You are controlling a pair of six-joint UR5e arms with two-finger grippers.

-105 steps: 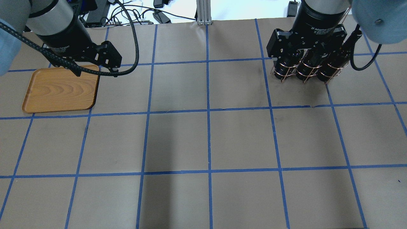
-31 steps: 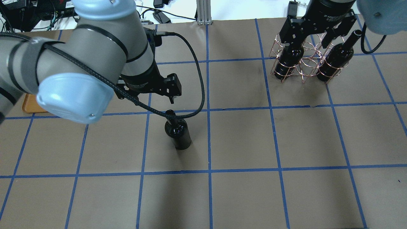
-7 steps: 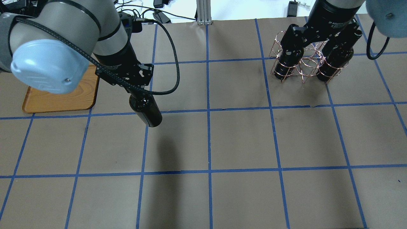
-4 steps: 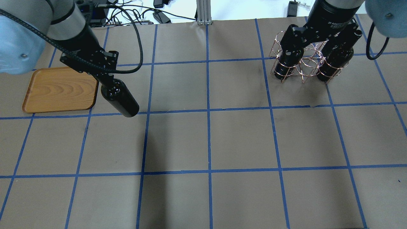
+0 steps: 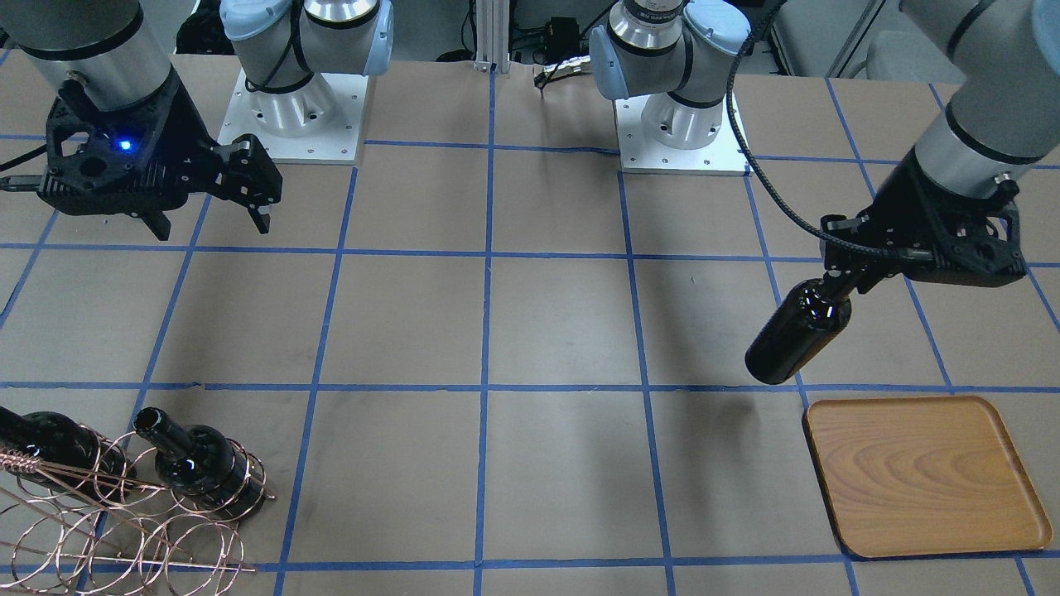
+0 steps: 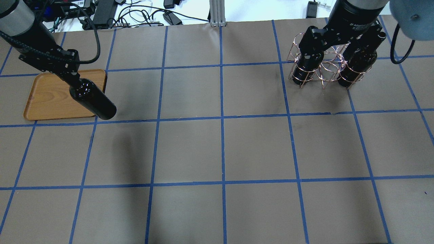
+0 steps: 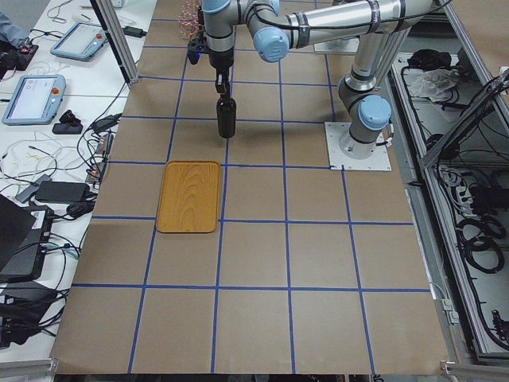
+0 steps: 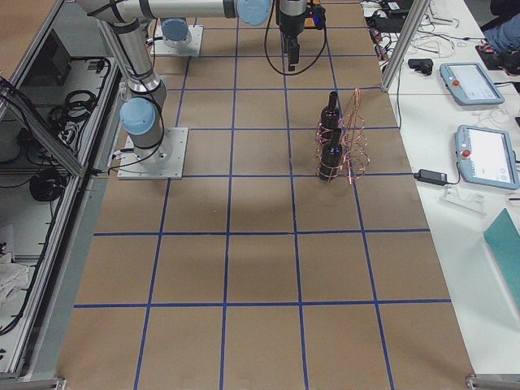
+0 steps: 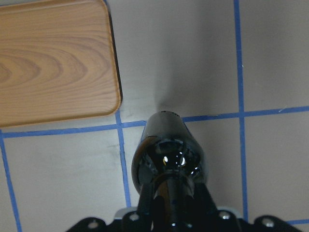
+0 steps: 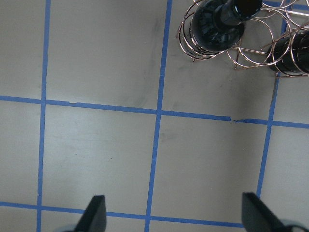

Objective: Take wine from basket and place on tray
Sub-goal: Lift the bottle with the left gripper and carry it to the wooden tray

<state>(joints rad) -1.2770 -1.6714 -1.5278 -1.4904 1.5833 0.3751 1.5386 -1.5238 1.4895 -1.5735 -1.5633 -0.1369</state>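
My left gripper (image 6: 69,76) is shut on the neck of a near-black wine bottle (image 6: 94,100) and holds it in the air, clear of the table. In the left wrist view the bottle (image 9: 169,154) hangs just beside the corner of the wooden tray (image 9: 53,63), not over it. The tray (image 5: 919,476) is bare. My right gripper (image 5: 207,211) is open and empty, raised on the robot's side of the copper wire basket (image 6: 322,69). Two more bottles (image 5: 199,463) (image 5: 41,443) stand in the basket (image 5: 124,513).
Brown paper with a blue tape grid (image 6: 222,118) covers the table. The two arm bases (image 5: 286,108) (image 5: 679,116) stand at the robot's edge. Cables and power bricks (image 6: 135,13) lie past the far edge.
My left arm has carried the bottle leftward from the table's middle-left to the tray's near corner. The right arm and the basket have not moved.
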